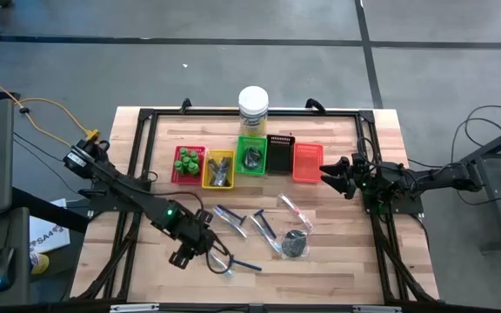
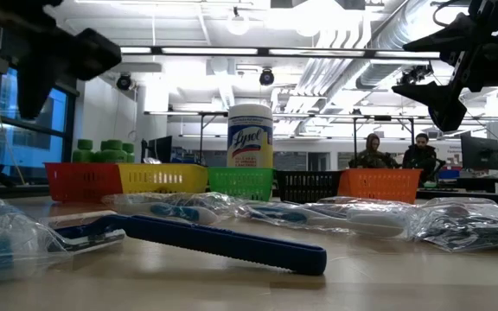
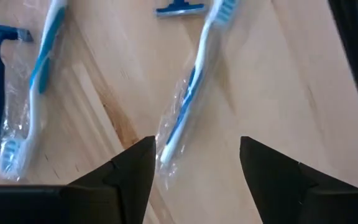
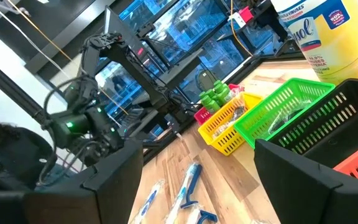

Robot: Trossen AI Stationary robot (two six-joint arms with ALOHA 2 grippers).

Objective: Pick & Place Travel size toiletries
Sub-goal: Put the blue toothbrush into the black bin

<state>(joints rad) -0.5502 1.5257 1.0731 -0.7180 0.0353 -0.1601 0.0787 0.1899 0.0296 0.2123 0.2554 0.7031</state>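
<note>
**Spotter:** What is nearest you on the pale wooden counter (image 1: 337,261)?

**Operator:** I see a dark-blue plastic razor (image 2: 223,242) lying flat at the front edge, with a clear-sleeved white-and-blue toothbrush (image 3: 188,93) just beside it. My left gripper (image 1: 183,249) hangs right over that toothbrush. Its fingers (image 3: 132,168) stand apart, one on each side of the sleeve's end, and they are not touching it.

**Spotter:** And further in?

**Operator:** Mid-counter I count three more sleeved toothbrushes (image 1: 230,217), two more blue razors and a dark shiny round bundle in clear wrap (image 1: 295,244). All lie loose on the wood, near one another.

**Spotter:** Where is the other arm?

**Operator:** My right gripper (image 1: 336,176) hovers above the counter just beside the orange tray, fingers (image 4: 303,180) spread wide and holding nothing.

**Spotter:** The back row?

**Operator:** Five small plastic mesh trays sit side by side. The red tray (image 1: 177,176) holds small green round pots (image 1: 187,160). The yellow tray (image 1: 218,157) holds grey flat pieces (image 1: 220,176). The green tray (image 1: 251,142) holds dark shiny items. Then come the black tray (image 1: 280,154) and the orange tray (image 1: 306,162); those two are empty. Behind the green one stands a tall yellowish canister with a white lid (image 1: 252,108). Beyond the counter, two people (image 2: 396,154) sit far back in the room.
</note>
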